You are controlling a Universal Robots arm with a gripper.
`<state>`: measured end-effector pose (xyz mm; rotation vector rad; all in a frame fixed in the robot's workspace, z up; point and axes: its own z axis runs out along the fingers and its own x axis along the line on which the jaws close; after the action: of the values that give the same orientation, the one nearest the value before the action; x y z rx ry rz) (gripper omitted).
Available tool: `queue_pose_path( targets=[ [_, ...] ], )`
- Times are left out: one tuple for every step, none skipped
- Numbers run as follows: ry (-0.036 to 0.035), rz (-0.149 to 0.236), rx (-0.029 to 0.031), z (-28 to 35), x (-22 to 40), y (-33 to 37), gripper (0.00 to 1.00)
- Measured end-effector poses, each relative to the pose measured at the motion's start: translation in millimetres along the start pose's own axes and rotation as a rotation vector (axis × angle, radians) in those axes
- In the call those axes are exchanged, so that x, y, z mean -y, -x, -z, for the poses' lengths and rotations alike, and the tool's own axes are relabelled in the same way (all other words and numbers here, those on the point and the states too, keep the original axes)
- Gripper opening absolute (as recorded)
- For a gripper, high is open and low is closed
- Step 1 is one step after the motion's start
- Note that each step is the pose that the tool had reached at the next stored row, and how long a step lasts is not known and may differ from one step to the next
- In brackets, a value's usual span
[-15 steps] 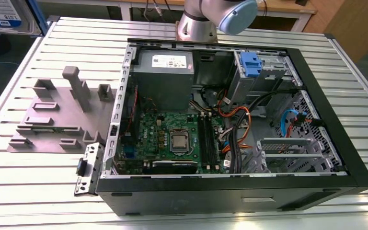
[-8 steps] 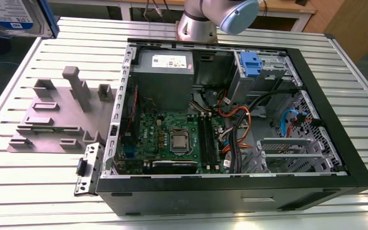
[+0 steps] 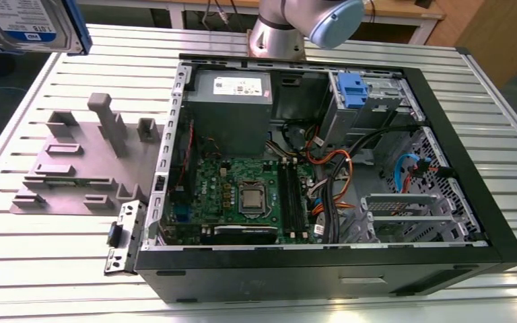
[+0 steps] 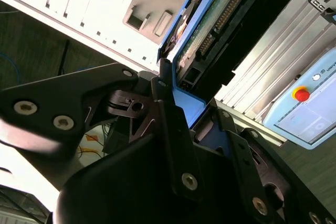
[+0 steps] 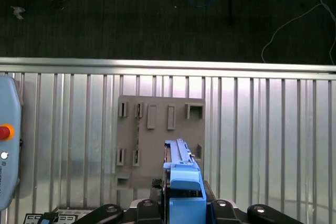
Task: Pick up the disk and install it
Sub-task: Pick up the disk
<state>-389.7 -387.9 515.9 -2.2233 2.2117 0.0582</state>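
- The disk (image 3: pixel 30 25), silver with a blue-and-white label and a blue frame, hangs in the air at the exterior view's upper left.
- The gripper (image 5: pixel 182 203) is clamped on the disk's blue frame, one black finger (image 4: pixel 164 103) on each side, as both wrist views show.
- Below the disk lies a grey holder plate (image 5: pixel 157 129) on the slatted metal table (image 3: pixel 52 269).
- An open computer case (image 3: pixel 312 276) sits on the table to the exterior view's right, well apart from the disk.

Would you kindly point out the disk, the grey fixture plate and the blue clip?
the disk (image 3: pixel 25 19), exterior view, on its label.
grey fixture plate (image 5: pixel 149 150), first wrist view, bare middle.
blue clip (image 3: pixel 353 89), exterior view, its body.
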Motion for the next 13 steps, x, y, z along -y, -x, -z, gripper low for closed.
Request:
queue_pose_path(
  targets=[
    [-0.0001,0.0,0.0,0.0,0.0,0.0,0.36],
    [0.0,0.0,0.0,0.0,0.0,0.0,0.36],
    [0.0,0.0,0.0,0.0,0.1,0.0,0.36],
    [0.0,0.0,-0.0001,0.0,0.2,0.0,0.36],
    [0.0,0.0,0.0,0.0,0.2,0.0,0.36],
    [0.0,0.0,-0.0001,0.0,0.3,0.0,0.36],
    [0.0,0.0,-0.0001,0.0,0.5,0.0,0.36],
    [0.0,0.0,-0.0001,0.0,0.5,0.0,0.36],
    [0.0,0.0,-0.0001,0.0,0.5,0.0,0.36],
    [0.0,0.0,0.0,0.0,0.8,0.0,0.36],
    [0.0001,0.0,-0.0001,0.1,1.3,0.0,0.36],
    [0.0001,0.0,-0.0001,0.1,1.8,0.0,0.36],
    [0.0,0.0,-0.0001,0.1,2.2,0.0,0.36]
  ],
)
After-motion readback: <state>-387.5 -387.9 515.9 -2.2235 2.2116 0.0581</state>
